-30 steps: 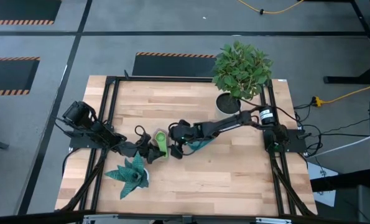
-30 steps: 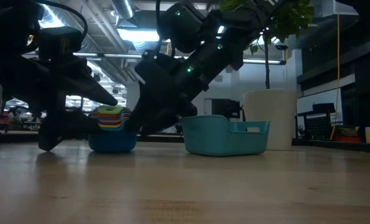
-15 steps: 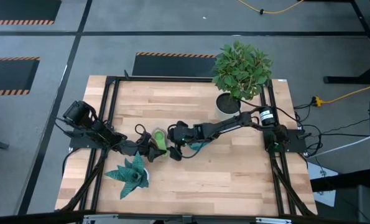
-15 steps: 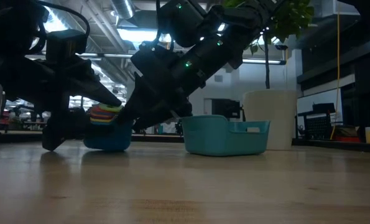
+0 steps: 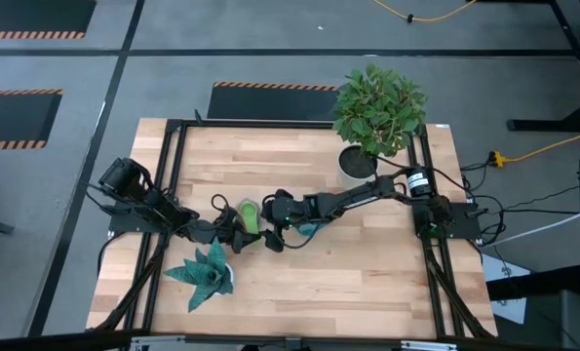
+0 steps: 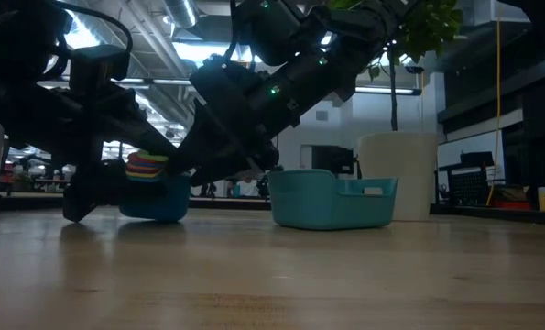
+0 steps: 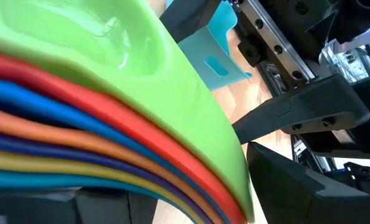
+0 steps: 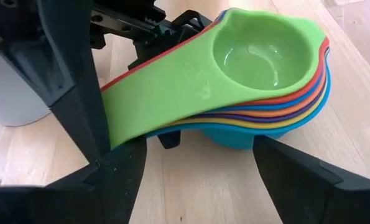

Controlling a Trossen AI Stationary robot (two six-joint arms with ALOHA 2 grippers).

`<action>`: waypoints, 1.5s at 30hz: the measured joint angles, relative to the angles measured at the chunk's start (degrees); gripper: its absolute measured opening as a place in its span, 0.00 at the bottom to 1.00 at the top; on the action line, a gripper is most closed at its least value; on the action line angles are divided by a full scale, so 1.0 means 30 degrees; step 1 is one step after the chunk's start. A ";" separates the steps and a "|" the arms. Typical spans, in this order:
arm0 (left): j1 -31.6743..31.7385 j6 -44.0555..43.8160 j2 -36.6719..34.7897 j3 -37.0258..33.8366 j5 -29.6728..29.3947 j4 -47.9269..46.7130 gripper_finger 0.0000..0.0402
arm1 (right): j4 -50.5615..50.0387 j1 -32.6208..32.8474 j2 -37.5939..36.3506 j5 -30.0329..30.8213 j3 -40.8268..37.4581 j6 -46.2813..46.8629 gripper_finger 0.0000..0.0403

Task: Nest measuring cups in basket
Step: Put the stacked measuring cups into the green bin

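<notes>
The measuring cups [image 8: 259,74] sit nested in one stack, green on top, then red, blue, orange, dark blue, yellow and a light blue cup at the bottom, their flat handles fanned together. The stack stands on the wooden table [image 5: 367,283], left of its middle and nearer the front edge than the back. In the low view the stack [image 6: 153,183] rests on the tabletop, well apart from the basket [image 6: 332,200], which stands empty-looking from this height, its teal wall and small side slot facing the camera.

The left gripper [image 5: 233,230] is part open around the stack from the left side, and its wrist view is filled by the green rim and the coloured edges below it [image 7: 141,81]. The right gripper [image 5: 268,226] reaches in from the right with its fingers [image 8: 116,168] spread wide on either side of the handles, not pressing on them.

The basket [image 5: 312,228] lies just right of the stack in the high view, mostly hidden under the right arm. A teal spiky plant [image 5: 204,273] stands near the front left corner, and a leafy plant [image 5: 379,105] in a white pot sits by the back right corner
</notes>
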 joint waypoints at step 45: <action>-0.0007 0.1048 0.0000 0.0543 0.2981 0.4072 0.20 | -1.1270 0.0976 -0.7533 0.1146 0.0000 -0.2903 0.74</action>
